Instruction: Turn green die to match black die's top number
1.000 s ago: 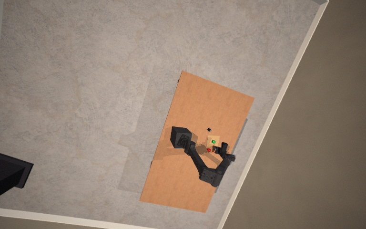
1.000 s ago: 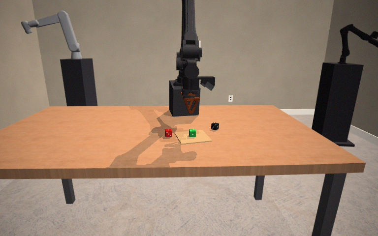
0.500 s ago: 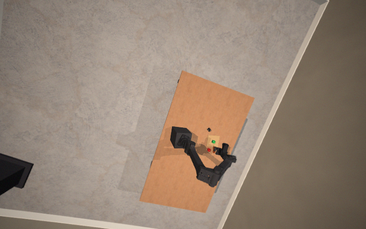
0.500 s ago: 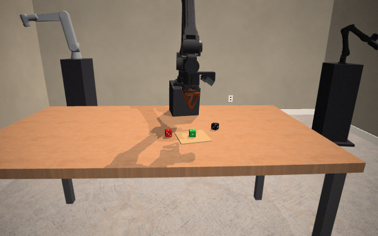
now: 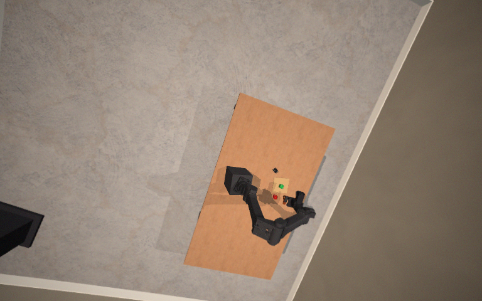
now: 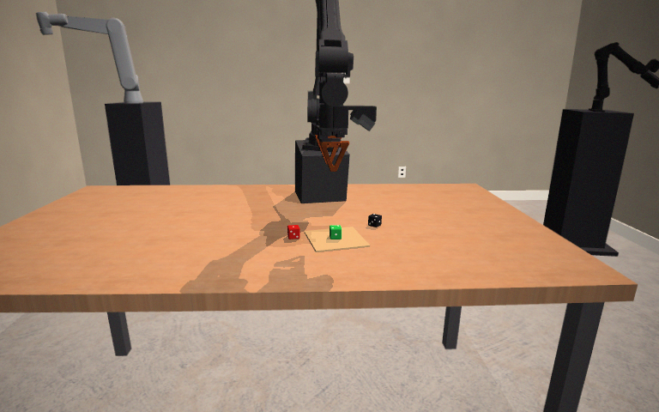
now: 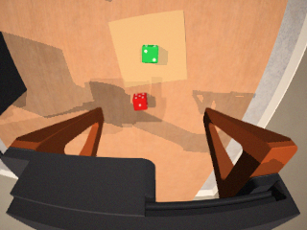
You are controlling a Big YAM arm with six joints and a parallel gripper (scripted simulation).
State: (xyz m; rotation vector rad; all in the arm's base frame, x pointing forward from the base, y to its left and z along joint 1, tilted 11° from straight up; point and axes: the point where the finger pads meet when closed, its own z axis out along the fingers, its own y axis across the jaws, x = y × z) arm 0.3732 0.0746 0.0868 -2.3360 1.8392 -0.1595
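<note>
The green die [image 5: 281, 185] [image 6: 335, 232] [image 7: 150, 54] lies flat on the tan mat [image 5: 277, 181] [image 6: 346, 243] [image 7: 129, 38], near its middle. Its top seems to show two pips in the wrist view. The black die [image 5: 275, 170] [image 6: 374, 220] lies on the table beyond the mat's far right corner, also with what look like two pips on top. The red die [image 5: 275, 196] [image 6: 293, 232] [image 7: 140, 102] lies on the table just left of the mat. My gripper [image 5: 285, 201] [image 6: 333, 167] [image 7: 153, 113] is open and empty. It hangs high above the table, pointing down, apart from all the dice.
The arm's black base block [image 5: 236, 179] [image 6: 320, 170] stands on the wooden table [image 6: 145, 233] behind the dice. Two other arms on dark pedestals, one on the left [image 6: 137, 141] and one on the right [image 6: 585, 174], stand off the table.
</note>
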